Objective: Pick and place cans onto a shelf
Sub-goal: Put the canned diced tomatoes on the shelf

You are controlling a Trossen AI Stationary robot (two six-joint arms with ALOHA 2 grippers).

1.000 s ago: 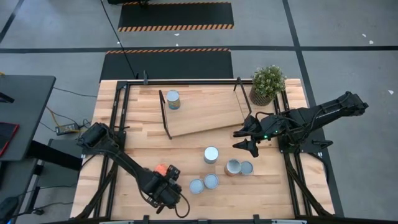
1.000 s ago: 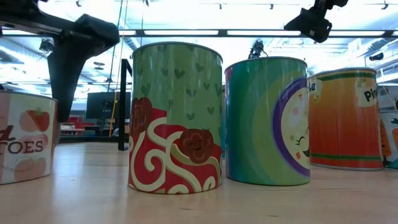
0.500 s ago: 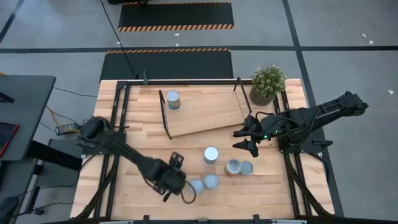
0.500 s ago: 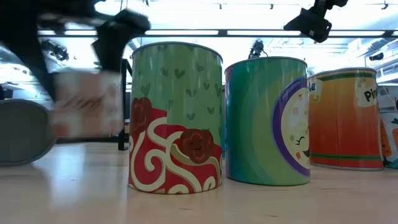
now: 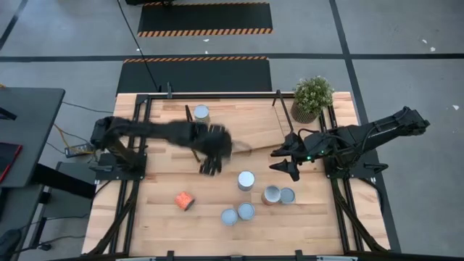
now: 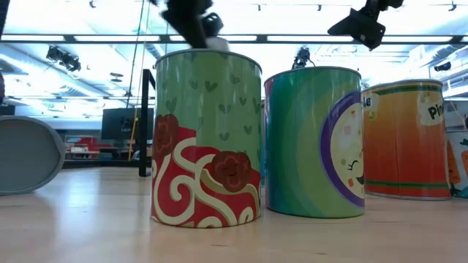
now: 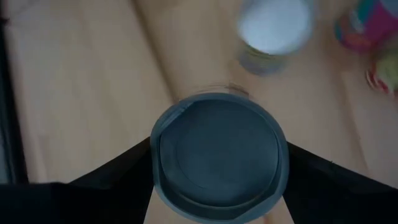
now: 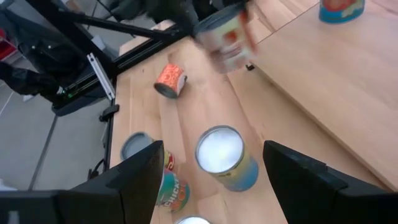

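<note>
Inventory for you, operator: left gripper [image 5: 210, 154] sits over the near edge of the slanted light-wood shelf w/ black rod end frames [image 5: 239, 127], jaws pinching a small tin w/ dark blue-grey round end [image 7: 219, 151]; same tin shows blurred in right wrist view, pale label w/ red marks. Right gripper [image 5: 284, 159] hangs by the shelf's right end, jaws spread w/ nothing between them. On the shelf, far-left part: one upright can w/ silvery top [image 5: 201, 115]. On the wooden tabletop [image 5: 145, 217]: orange-red can lying on its side [image 5: 183, 201], well apart from the others, left-front. Upright silvery-top can [image 5: 246, 180] alone near centre, just in front of the shelf. Pair of pale blue-grey-top cans [image 5: 238, 214] touching or nearly so, front centre. Another pair [image 5: 278, 194] right of that, near the right gripper; one looks tilted, can't tell for sure. Low view shows green can w/ red swirls [image 6: 206, 137], teal can w/ purple ring [image 6: 314, 141] just beside it, orange can [image 6: 406, 139] further right. Potted green plant [image 5: 312, 98] at far-right corner.
</note>
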